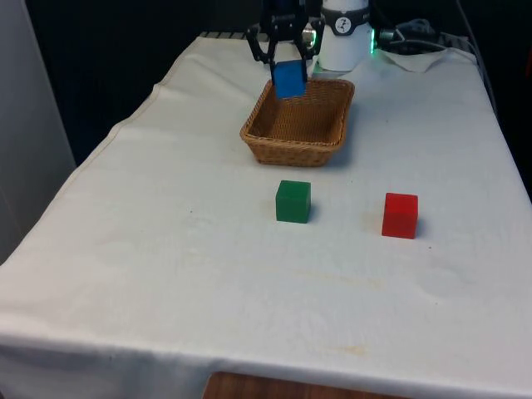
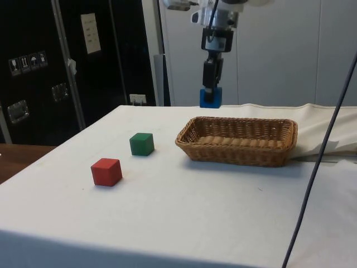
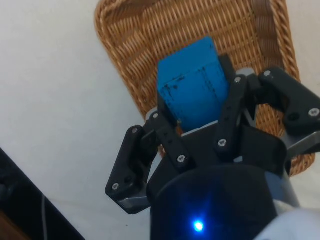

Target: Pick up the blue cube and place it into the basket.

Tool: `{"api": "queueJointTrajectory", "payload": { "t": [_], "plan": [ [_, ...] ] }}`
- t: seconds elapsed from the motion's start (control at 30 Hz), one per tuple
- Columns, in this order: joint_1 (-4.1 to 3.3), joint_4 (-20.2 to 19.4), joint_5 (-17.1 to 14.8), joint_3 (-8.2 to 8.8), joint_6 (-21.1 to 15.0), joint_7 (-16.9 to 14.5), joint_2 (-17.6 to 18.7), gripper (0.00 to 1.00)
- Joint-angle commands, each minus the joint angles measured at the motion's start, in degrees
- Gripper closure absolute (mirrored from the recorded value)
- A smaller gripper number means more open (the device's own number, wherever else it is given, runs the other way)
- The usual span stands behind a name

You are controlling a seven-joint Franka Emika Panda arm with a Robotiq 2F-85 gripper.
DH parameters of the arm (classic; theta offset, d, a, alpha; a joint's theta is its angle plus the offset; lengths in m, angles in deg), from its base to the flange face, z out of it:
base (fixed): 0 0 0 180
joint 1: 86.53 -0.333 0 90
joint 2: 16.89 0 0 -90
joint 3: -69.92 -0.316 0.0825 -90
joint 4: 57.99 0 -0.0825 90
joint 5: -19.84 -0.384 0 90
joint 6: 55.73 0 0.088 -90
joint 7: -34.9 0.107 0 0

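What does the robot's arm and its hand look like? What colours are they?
The arm is white and rounded. Its hand is a black gripper with two fingers, each made of flat black bars joined by little silver screws, like small hinged links. In the side view the gripper looks narrow and dark below the white arm.

Green cube [image 1: 293,201] near red cube [image 1: 400,215] on cloth [image 1: 166,266]
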Motion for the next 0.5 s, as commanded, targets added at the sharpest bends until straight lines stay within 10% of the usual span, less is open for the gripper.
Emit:
{"api": "queueJointTrajectory", "payload": {
  "t": [0.0,0.47],
  "plan": [
    [0.63,-0.4,1.6,-0.17,-0.5,0.9,0.1,1.00],
    [0.17,-2.1,2.8,0.63,0.1,0.1,0.1,1.00]
  ]
}}
